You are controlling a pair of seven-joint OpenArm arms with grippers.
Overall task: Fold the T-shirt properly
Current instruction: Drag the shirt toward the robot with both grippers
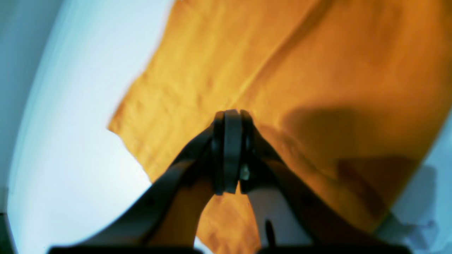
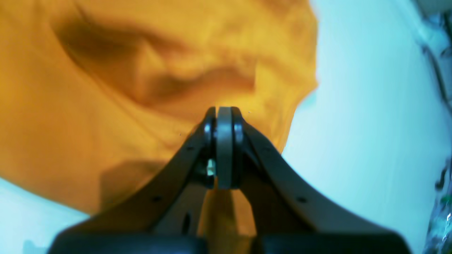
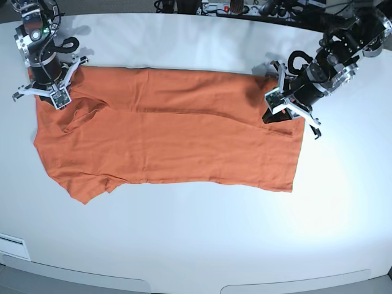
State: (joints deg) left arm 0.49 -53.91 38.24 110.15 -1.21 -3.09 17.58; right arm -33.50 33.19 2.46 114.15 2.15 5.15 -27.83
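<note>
The orange T-shirt (image 3: pixel 171 135) lies spread out across the white table (image 3: pixel 196 245), its sleeves at the base view's left and its hem at the right. My left gripper (image 3: pixel 272 115) holds up the far hem corner. In the left wrist view its jaws (image 1: pixel 232 113) are pressed together on the T-shirt (image 1: pixel 317 70), and a crease runs away from the tips. My right gripper (image 3: pixel 54 98) holds up the far shoulder near the sleeve. Its jaws (image 2: pixel 224 109) are likewise shut, with the T-shirt (image 2: pixel 70 106) wrinkled around them.
Cables and a power strip (image 3: pixel 233 7) run along the table's back edge. A small white label (image 3: pixel 12 246) sits at the front left edge. Bare white table shows in front of the shirt and beside both arms.
</note>
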